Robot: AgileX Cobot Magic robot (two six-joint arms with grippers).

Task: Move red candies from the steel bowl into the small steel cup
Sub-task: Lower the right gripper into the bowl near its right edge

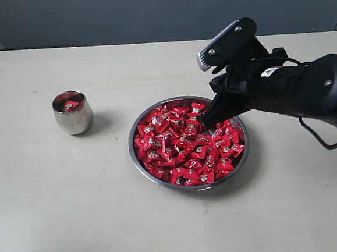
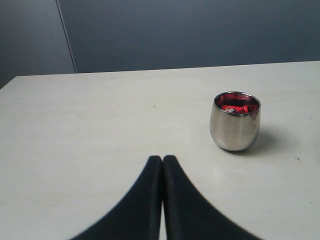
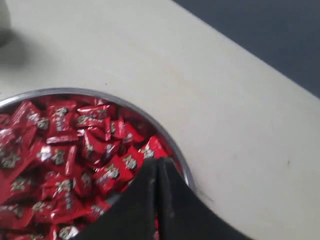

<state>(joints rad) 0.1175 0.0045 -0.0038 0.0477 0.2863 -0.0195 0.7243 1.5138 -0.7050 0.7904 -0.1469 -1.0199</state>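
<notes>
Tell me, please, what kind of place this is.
Probably a robot test bench, not a kitchen: a pale table, a plain grey wall behind it, and a robot arm over a bowl of candies near a cup.

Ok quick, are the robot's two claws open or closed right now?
Left gripper: closed, holding nothing.
Right gripper: closed, tips well above the red candies, none visibly held.

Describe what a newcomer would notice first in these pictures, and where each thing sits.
The heap of shiny red-wrapped candies filling the wide shallow steel bowl, just right of centre in the exterior view, grabs the eye. The black right gripper, shut, is tilted above the pile. Left of the bowl stands the small rounded steel cup, red candy inside.
</notes>
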